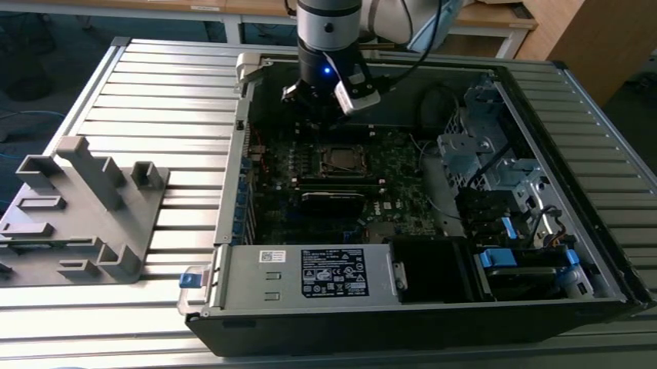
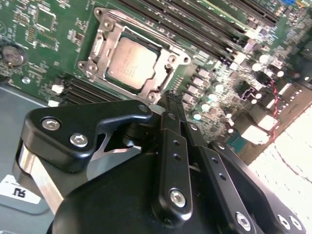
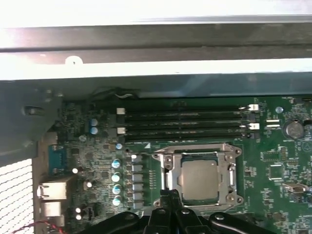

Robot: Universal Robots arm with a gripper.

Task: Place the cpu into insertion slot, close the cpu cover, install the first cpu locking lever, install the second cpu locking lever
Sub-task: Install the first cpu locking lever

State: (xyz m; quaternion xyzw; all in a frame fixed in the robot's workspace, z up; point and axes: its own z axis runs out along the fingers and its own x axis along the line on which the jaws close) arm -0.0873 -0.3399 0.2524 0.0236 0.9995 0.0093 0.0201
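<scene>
From top centre the arm (image 1: 328, 31) reaches into the open computer case (image 1: 308, 307), its pincer (image 1: 325, 106) hanging just above the insertion slot (image 1: 341, 159) mid-frame. A grey fixture (image 1: 88, 207) sits on the slatted desk (image 1: 175, 92) at left.

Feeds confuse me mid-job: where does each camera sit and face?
Exterior view: off the arm, looking down into the computer case; arm and gripper show.
First wrist view: on the wrist, facing the cpu past the jaws.
Second wrist view: on the wrist, facing the cpu over the gripper.
Both wrist views share cpu and shut jaws.
</scene>
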